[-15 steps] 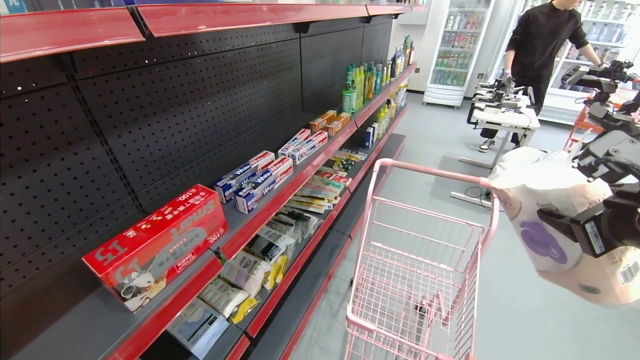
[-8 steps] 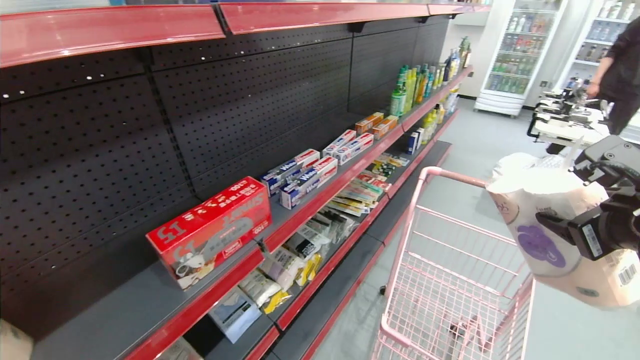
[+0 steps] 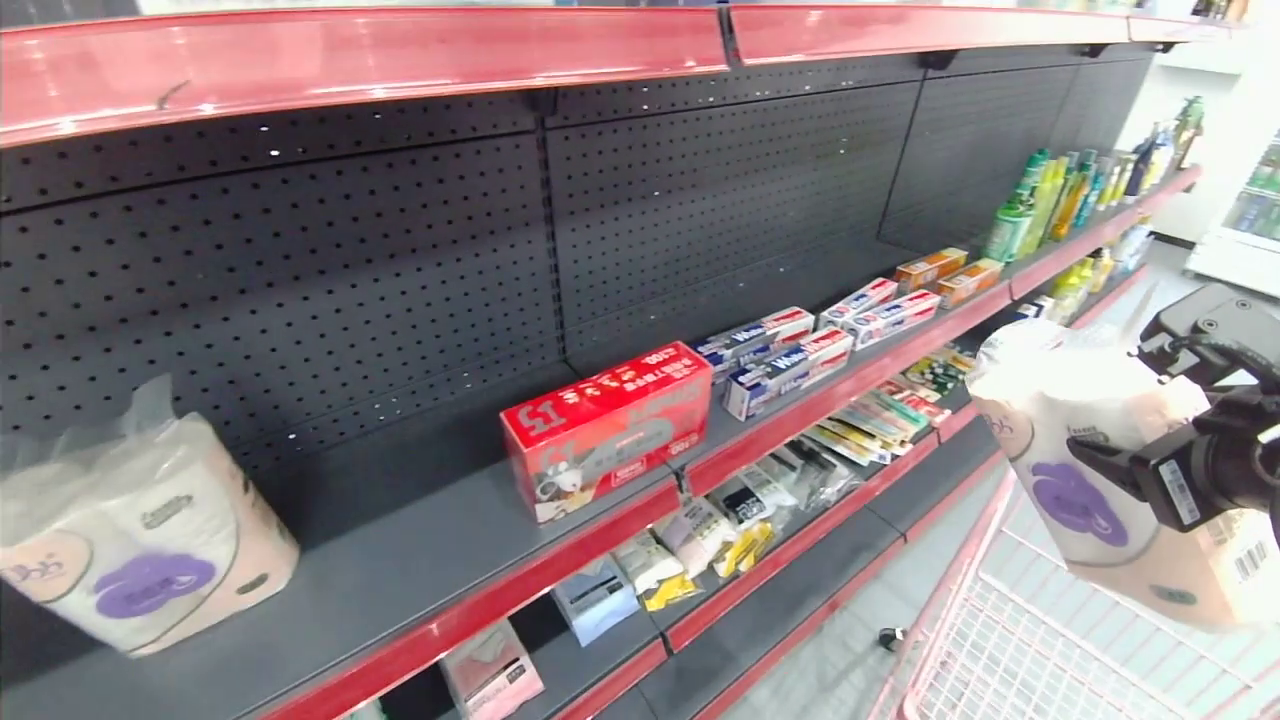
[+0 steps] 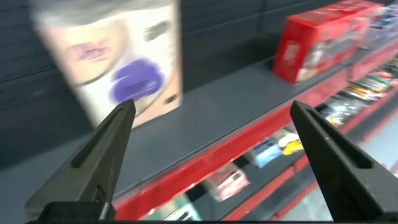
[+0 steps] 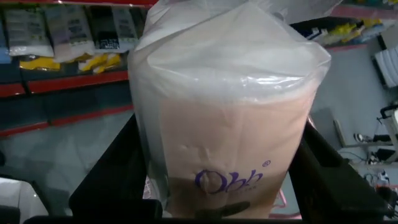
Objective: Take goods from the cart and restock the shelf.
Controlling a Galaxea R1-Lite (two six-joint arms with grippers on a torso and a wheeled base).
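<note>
Tissue pack (image 3: 1060, 410) up in the air, the right gripper (image 3: 1125, 468) clamped on its side, over the pink cart (image 3: 960, 640), which is mostly cut off at the frame edge. The left gripper (image 4: 211, 115) is spread wide with nothing in it, facing the shelf (image 3: 420, 560), where a second pack (image 3: 140, 540), blurred at the wrist, stands left of the red box (image 3: 605, 425).

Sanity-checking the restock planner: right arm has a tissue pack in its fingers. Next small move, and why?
Probably swing the right gripper across to the shelf, aiming for the bare stretch between the shelved pack and the red box. Its fingers are clamped on the held pack, which hangs above the cart, well off the shelf.
</note>
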